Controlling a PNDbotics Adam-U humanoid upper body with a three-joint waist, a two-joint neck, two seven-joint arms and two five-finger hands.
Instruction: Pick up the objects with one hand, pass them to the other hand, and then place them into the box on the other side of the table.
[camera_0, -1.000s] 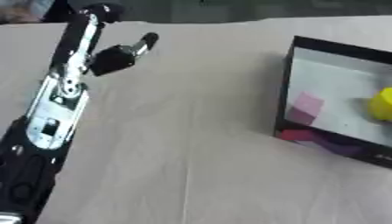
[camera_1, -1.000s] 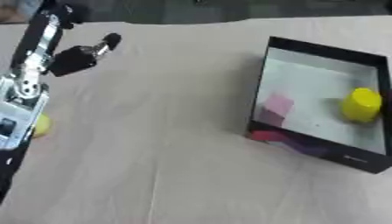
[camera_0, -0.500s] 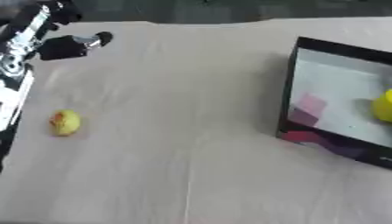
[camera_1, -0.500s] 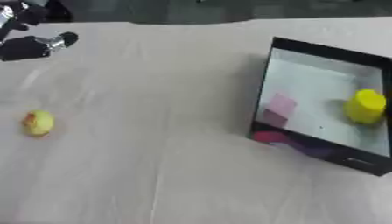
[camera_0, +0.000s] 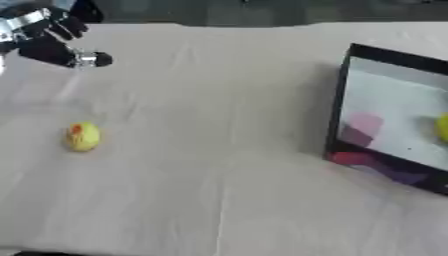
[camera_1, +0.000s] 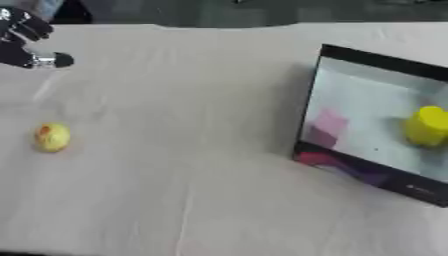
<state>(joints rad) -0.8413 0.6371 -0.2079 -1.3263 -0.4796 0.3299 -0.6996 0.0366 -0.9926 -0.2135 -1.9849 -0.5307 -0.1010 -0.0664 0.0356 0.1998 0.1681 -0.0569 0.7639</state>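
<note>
Table (camera_0: 227, 150) under a pale beige cloth, fills nearly the whole view. Cloth lightly creased, one long fold running front to back near the middle. Dark strip (camera_0: 262, 10) beyond the far edge, too blurred to read. Light soft, even.

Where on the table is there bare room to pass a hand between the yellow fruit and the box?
The cloth between the small yellow fruit and the black box is bare, as is the near strip below them. The far left corner holds the left hand; inside the box a yellow object and pink block take room.
</note>
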